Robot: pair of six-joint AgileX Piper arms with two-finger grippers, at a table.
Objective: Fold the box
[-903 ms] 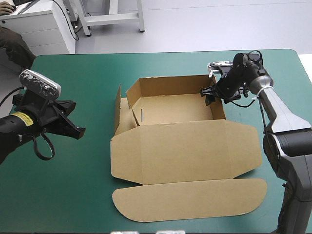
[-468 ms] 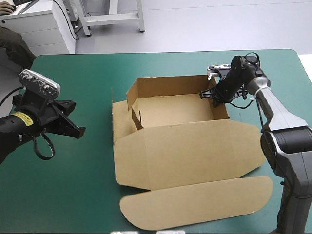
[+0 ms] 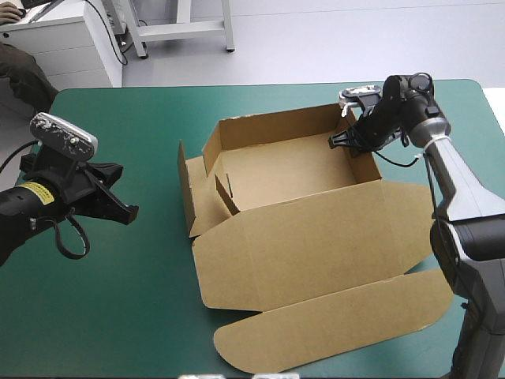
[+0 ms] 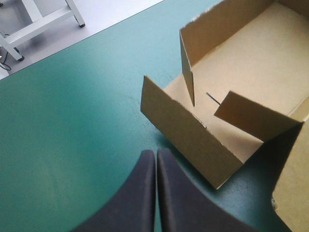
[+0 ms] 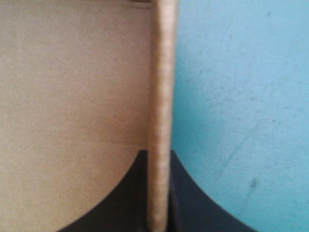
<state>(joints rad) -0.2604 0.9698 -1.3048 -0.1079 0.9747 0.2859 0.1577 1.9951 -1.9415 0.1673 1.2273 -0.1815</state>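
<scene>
The brown box [image 3: 308,237] lies mid-table as an open tray with its back and side walls raised. Its lid and front flap are spread flat toward the near edge. My right gripper [image 3: 348,143] is at the tray's far right corner, shut on the right wall. In the right wrist view the wall's edge [image 5: 161,96] runs up between the right gripper's fingers [image 5: 158,157]. My left gripper [image 3: 126,212] hovers left of the box, shut and holding nothing. In the left wrist view the left gripper [image 4: 156,152] points at the box's raised left wall [image 4: 188,137], a short gap away.
Bare teal-green cover [image 3: 118,300] stretches left of the box and along the near edge. The flat front flap [image 3: 331,324] reaches close to the table's near edge. The table's right edge [image 3: 493,118] lies just beyond the right arm.
My right gripper has shut on the box's right wall. The box has swung with it, its lid sliding right. The left arm has not moved.
</scene>
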